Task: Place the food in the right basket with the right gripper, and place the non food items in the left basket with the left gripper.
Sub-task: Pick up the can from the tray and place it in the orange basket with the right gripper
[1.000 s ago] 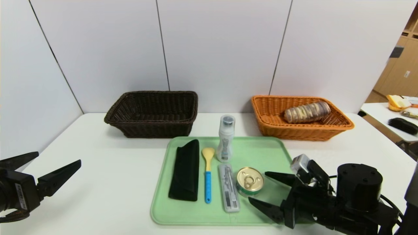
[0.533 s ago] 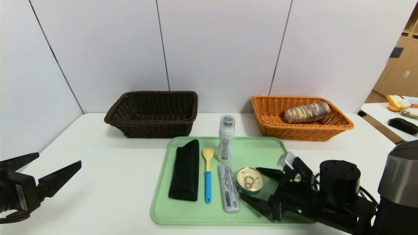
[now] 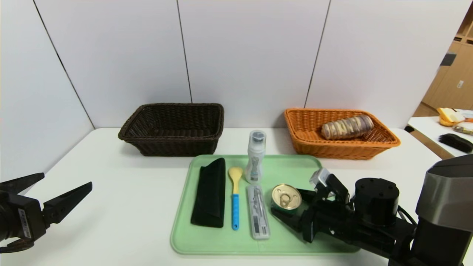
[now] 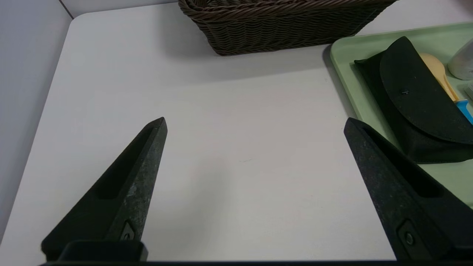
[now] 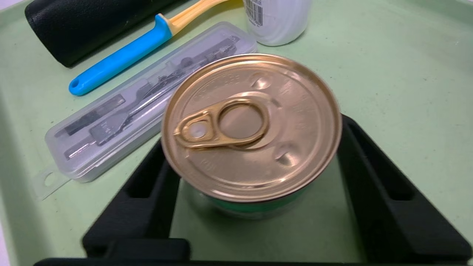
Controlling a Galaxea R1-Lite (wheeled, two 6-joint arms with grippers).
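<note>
A gold-lidded green can (image 3: 286, 197) (image 5: 251, 125) sits between the fingers of my right gripper (image 3: 287, 204) (image 5: 254, 137), which is closing on it, over the green tray (image 3: 295, 166). Also on the tray are a black pouch (image 3: 210, 192), a yellow spoon with a blue handle (image 3: 235, 199), a clear cutlery case (image 3: 258, 212) and a white bottle (image 3: 255, 157). The orange right basket (image 3: 343, 149) holds a wrapped bread roll (image 3: 347, 126). Behind the tray to the left stands the dark brown left basket (image 3: 172, 146). My left gripper (image 3: 64, 180) (image 4: 255, 122) hangs open at the table's left.
The white table (image 3: 122, 192) spreads left of the tray. A second table (image 3: 428, 125) at the far right carries a black brush (image 3: 456, 142) and some yellow items. Grey wall panels close off the back.
My right gripper slid leftward around the can and is closing its fingers on it; the can now sits slightly farther back. The left arm has stayed still.
</note>
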